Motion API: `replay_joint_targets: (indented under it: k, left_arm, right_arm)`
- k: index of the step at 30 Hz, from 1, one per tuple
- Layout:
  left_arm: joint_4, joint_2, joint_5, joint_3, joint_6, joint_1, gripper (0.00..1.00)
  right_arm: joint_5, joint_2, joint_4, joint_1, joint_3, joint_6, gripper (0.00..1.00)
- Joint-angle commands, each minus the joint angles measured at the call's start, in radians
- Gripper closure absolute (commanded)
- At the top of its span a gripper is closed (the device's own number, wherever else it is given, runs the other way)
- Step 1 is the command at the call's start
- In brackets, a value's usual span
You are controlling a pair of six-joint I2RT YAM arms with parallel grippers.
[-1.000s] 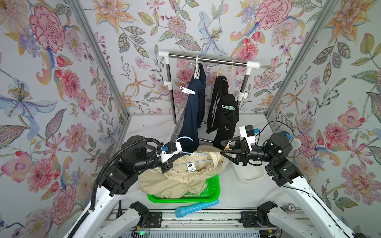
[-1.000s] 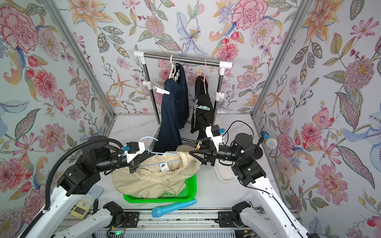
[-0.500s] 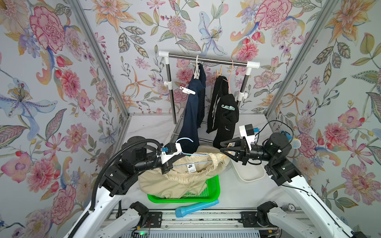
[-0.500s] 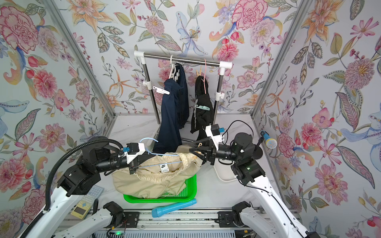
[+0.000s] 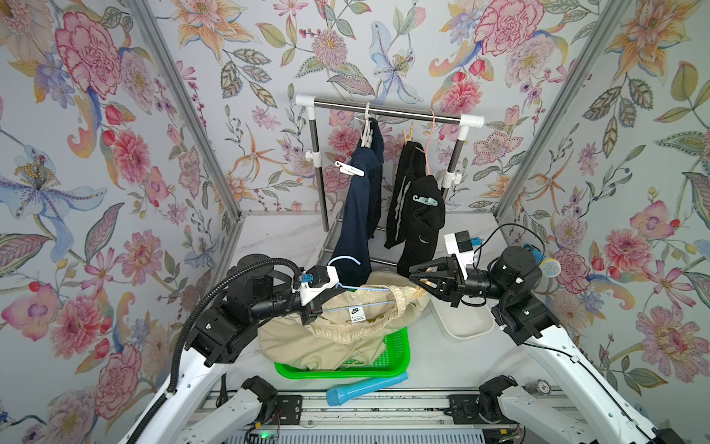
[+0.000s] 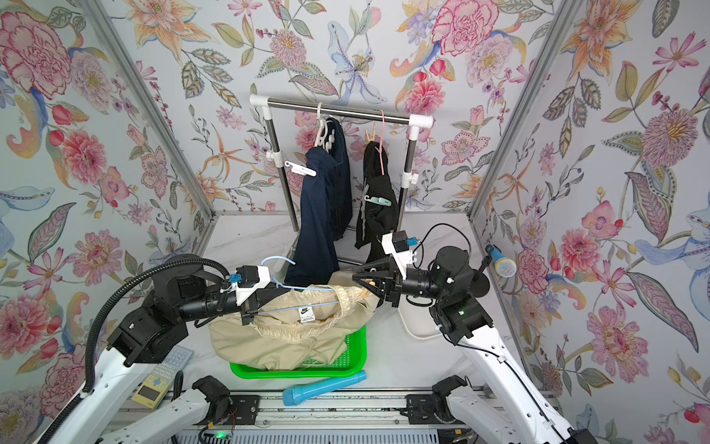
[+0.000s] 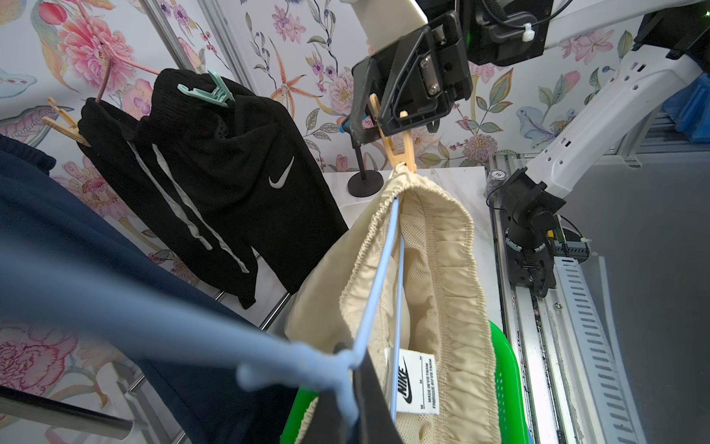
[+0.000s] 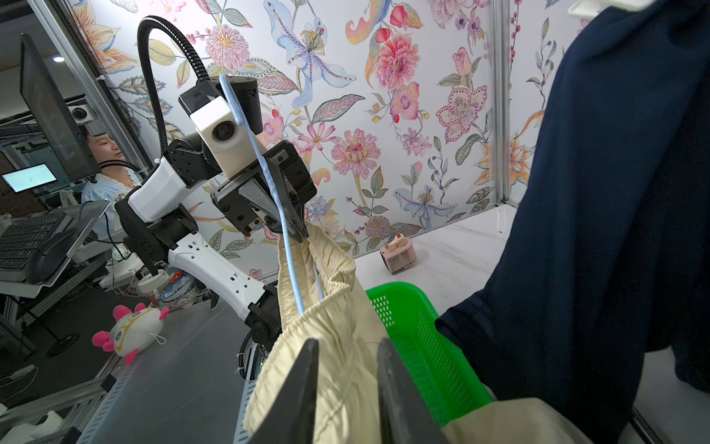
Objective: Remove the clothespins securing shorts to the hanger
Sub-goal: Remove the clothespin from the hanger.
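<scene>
Right tool (image 5: 417,278) brackets wooden clothespin (image 7: 399,150) on cream shorts (image 5: 326,342); left tool (image 8: 297,226) grips hanger (image 7: 376,269)

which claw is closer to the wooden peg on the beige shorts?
Right. The right claw sits at the wooden peg, jaws either side of its legs. The left claw is at the opposite end of the beige shorts' waistband, shut on the blue hanger.

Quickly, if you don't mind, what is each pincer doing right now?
Left pincer: closed, holding the blue hanger.
Right pincer: closing on the wooden clothespin.
</scene>
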State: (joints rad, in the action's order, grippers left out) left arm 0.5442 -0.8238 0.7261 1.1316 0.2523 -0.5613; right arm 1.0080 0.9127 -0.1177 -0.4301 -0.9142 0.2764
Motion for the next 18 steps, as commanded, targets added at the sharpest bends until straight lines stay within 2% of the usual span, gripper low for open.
replay_joint_targets:
  k: [1,9,18]
  left_arm:
    - [-0.082,0.013,0.017,-0.005,-0.026,-0.002,1.00]
    - [-0.071,0.011,0.006,-0.010,-0.026,-0.001,1.00]
    - [-0.017,0.003,0.033,-0.006,0.009,-0.002,1.00]
  right_arm:
    - [0.019,0.002,-0.027,0.004,0.014,0.007,0.80]
    - [-0.008,-0.012,-0.027,0.005,0.018,-0.004,1.00]
    - [-0.091,-0.035,-0.037,0.005,0.023,-0.013,1.00]
